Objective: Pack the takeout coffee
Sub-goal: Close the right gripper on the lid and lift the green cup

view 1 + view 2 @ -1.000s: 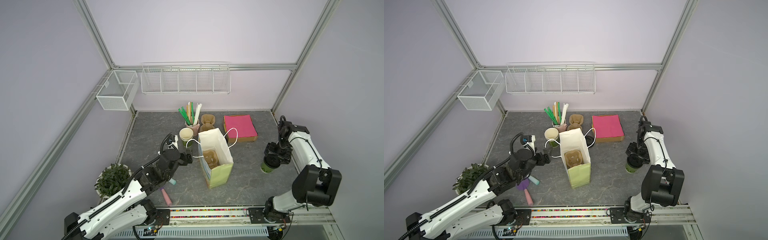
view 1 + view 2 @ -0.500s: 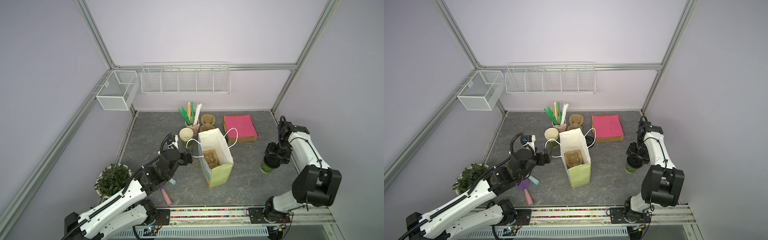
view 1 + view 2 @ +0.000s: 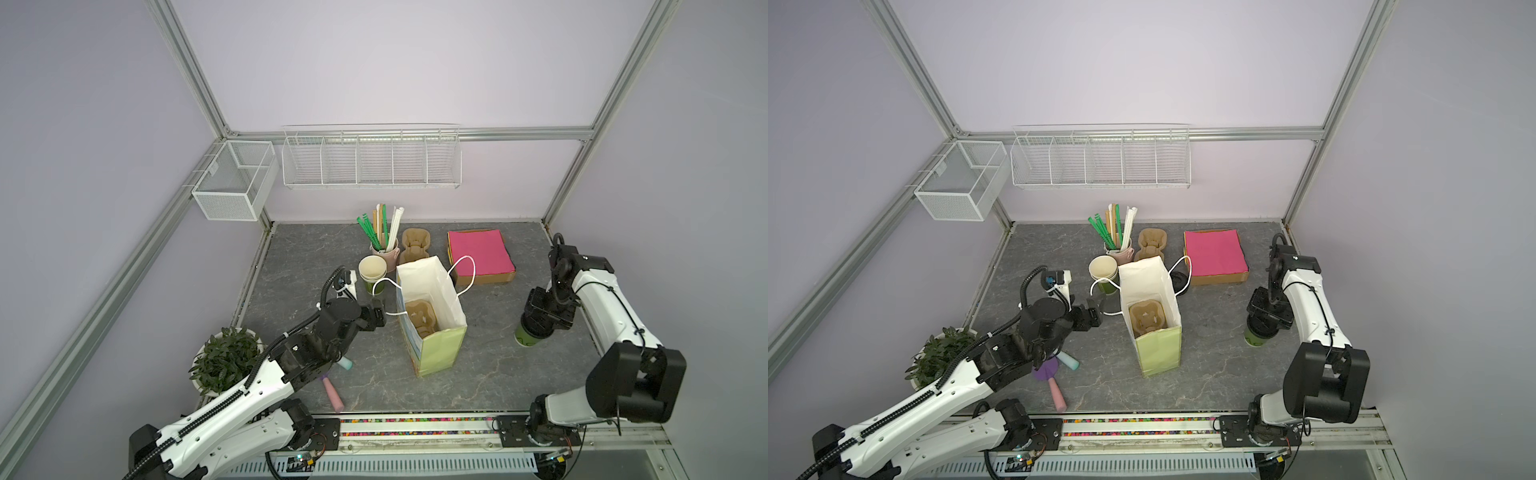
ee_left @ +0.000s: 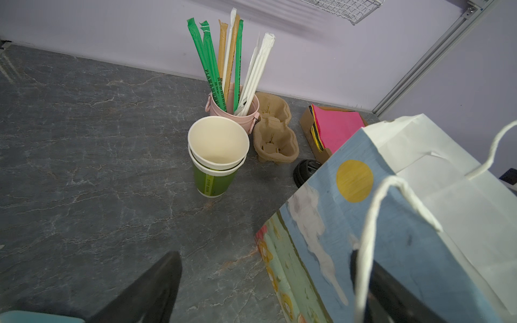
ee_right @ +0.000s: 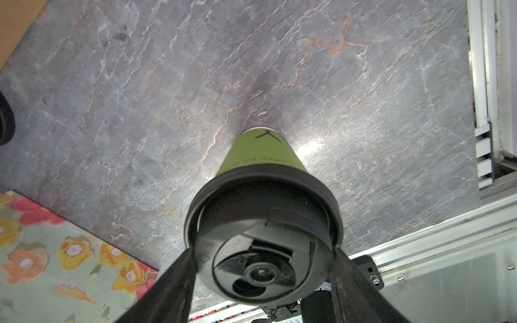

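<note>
Now, front to back. Nearest on the left, a pink stick [image 3: 333, 395] and a teal-tipped piece [image 3: 345, 364] lie on the bench [image 3: 498, 386], partly under the left arm. A potted plant [image 3: 224, 359] stands at the left edge.

The left fingers [image 4: 151, 288] are spread wide, released, grasping nothing. They hover at the left side of the paper bag [image 3: 436, 351], near its mouth. The bag's white cord handle [image 4: 368, 223] hangs in front of one finger; I cannot tell whether it touches.

The bag stands upright mid-bench with its mouth open. A pulp cup carrier [image 3: 420, 318] sits inside at the bottom.

The takeout coffee [image 3: 524, 340] is to the right of the bag and well apart from it. It stands upright on the bench with its black sip lid [image 5: 263, 212] on. The right fingers [image 5: 173, 288] reach from above and straddle the lid, one on each side, both against its rim: grasping the cup at the lid.

Farther back, a stack of lidless green cups [image 4: 218, 142] stands by the bag's far left corner. A loose black lid [image 3: 1177, 280] lies behind the bag, mostly hidden. Beyond these is a pink pot [image 4: 232, 109] of wrapped straws in green, brown and white. Just to its right are spare pulp carriers [image 4: 275, 139], and farther right a cardboard tray of pink napkins [image 3: 478, 253].

A wire rack [image 3: 370, 166] hangs on the far wall and a wire basket [image 3: 232, 187] on the left wall.
</note>
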